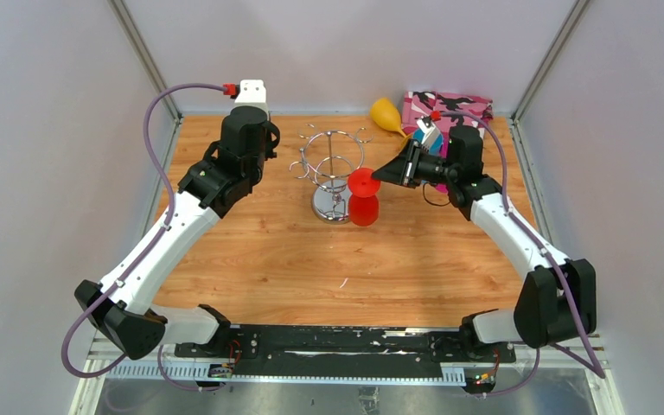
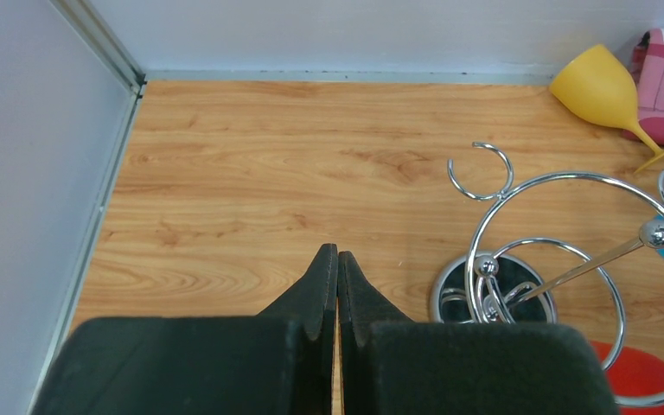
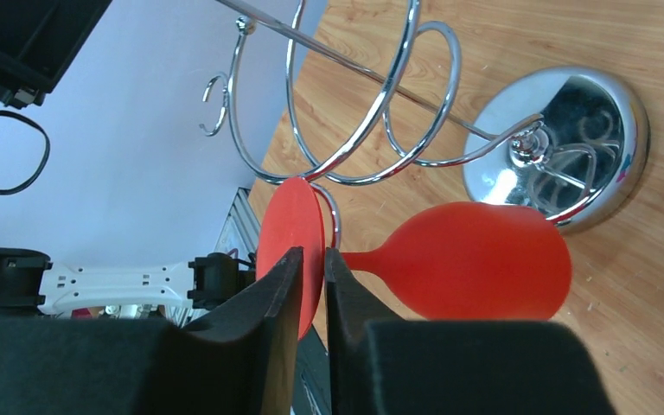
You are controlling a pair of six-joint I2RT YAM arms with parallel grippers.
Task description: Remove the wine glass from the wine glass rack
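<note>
The red wine glass (image 1: 364, 206) hangs upside down at the right side of the chrome wine glass rack (image 1: 333, 164), its round foot (image 3: 287, 226) against a curled wire hook. Its bowl (image 3: 484, 259) is beside the rack's mirrored base (image 3: 571, 138). My right gripper (image 3: 313, 252) is closing on the edge of the foot, one finger on each face; it also shows in the top view (image 1: 382, 173). My left gripper (image 2: 337, 255) is shut and empty, over bare wood left of the rack (image 2: 562, 251).
A yellow wine glass (image 1: 386, 114) lies on its side at the back right, next to a pink camouflage cloth (image 1: 448, 107). Grey walls enclose the wooden table (image 1: 268, 268) on three sides. The left arm (image 1: 225, 173) is close to the rack's left side.
</note>
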